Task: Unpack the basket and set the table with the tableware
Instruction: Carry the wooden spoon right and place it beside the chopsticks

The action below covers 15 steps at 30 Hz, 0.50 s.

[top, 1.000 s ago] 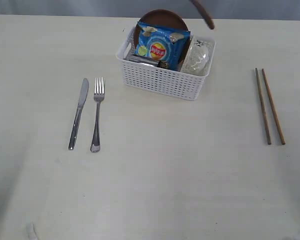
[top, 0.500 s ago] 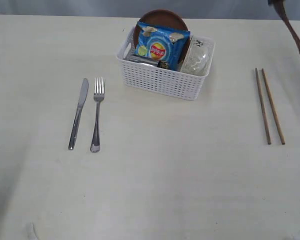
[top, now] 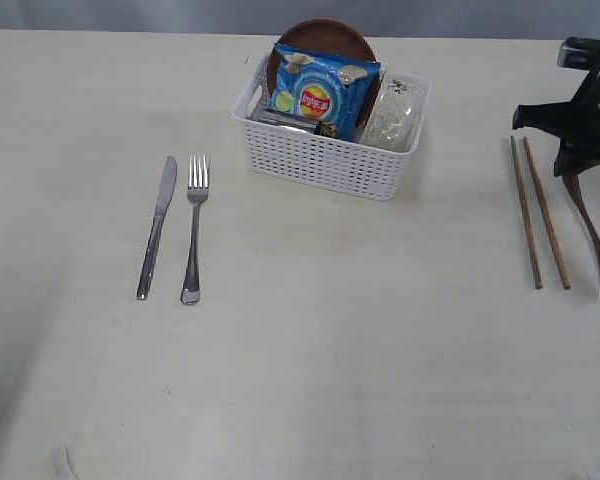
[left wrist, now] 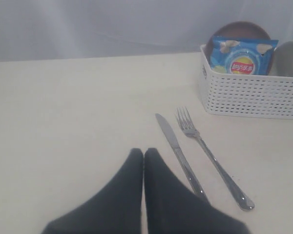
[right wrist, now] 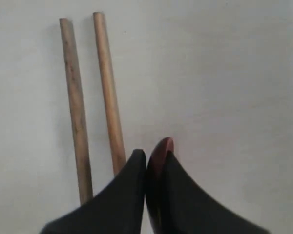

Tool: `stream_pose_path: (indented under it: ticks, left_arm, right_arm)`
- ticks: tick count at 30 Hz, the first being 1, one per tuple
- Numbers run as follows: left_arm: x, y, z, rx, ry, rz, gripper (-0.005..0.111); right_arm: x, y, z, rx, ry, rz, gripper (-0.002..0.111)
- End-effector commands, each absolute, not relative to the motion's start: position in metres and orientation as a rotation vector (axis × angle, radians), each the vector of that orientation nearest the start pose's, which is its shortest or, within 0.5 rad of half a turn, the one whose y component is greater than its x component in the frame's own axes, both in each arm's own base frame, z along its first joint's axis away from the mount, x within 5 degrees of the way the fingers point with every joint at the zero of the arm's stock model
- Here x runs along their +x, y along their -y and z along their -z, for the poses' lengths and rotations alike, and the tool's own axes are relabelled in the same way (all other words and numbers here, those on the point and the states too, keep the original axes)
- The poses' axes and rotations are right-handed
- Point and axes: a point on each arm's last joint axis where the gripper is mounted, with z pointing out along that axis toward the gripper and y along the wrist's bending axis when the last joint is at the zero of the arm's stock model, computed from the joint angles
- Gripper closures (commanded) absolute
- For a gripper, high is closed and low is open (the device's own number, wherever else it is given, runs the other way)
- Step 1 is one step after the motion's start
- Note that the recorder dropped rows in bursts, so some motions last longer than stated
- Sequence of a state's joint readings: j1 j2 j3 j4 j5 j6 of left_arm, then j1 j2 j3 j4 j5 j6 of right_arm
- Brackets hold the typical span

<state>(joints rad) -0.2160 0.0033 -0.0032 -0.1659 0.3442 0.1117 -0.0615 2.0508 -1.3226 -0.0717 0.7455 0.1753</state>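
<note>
Pinching the reddish-brown wooden spoon (top: 592, 232) beside the 2 wooden chopsticks (top: 538, 215)

My right claw (top: 572, 172) grips the spoon's bowl end; the spoon slants down toward the off-white matte surface (top: 330, 370), just beside the chopsticks on their outer side. Whether its handle end touches down I cannot tell. My left claw (left wrist: 143, 155) is pressed together on nothing, near the steel knife (top: 157, 228) and steel fork (top: 193, 228). The white lattice plastic basket (top: 325, 162) holds the brown round plate (top: 325, 30), blue chip packet (top: 318, 92) and cream bowl (top: 392, 118).

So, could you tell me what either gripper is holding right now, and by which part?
The right gripper is shut on the wooden spoon near one end, beside the chopsticks; the left gripper is shut and holds nothing.
</note>
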Motion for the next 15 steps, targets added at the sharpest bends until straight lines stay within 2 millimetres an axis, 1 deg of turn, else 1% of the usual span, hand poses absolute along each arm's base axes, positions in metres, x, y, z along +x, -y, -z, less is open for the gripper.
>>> stream_pose_path:
  ticks: [1, 5, 7, 9, 13, 14, 15]
  left_arm:
    - [0.0511, 0.0166, -0.1827, 0.199, -1.817, 0.238, 0.107]
    - [0.0511, 0.0166, -0.1827, 0.199, -1.817, 0.238, 0.107]
    - [0.0511, 0.0166, -0.1827, 0.199, -1.817, 0.238, 0.107]
    - [0.0511, 0.0166, -0.1827, 0.199, -1.817, 0.238, 0.107]
    - [0.0511, 0.0166, -0.1827, 0.199, -1.817, 0.238, 0.107]
    - [0.0511, 0.0166, -0.1827, 0.199, -1.817, 0.238, 0.107]
    - [0.0511, 0.0166, -0.1827, 0.199, -1.817, 0.238, 0.107]
  right_arm:
    - [0.3935, 0.0308, -0.1283, 0.278, -2.875, 0.057, 0.108]
    - [0.3955, 0.0311, -0.1288, 0.276, -2.852, 0.058, 0.108]
    - [0.3959, 0.0311, -0.1289, 0.275, -2.848, 0.058, 0.106]
    - [0.3961, 0.0310, -0.1290, 0.278, -2.846, 0.055, 0.099]
    - [0.3961, 0.0310, -0.1290, 0.278, -2.846, 0.055, 0.073]
    - [0.3961, 0.0310, -0.1290, 0.278, -2.846, 0.055, 0.068]
    - [0.3961, 0.0308, -0.1296, 0.281, -2.844, 0.051, 0.064]
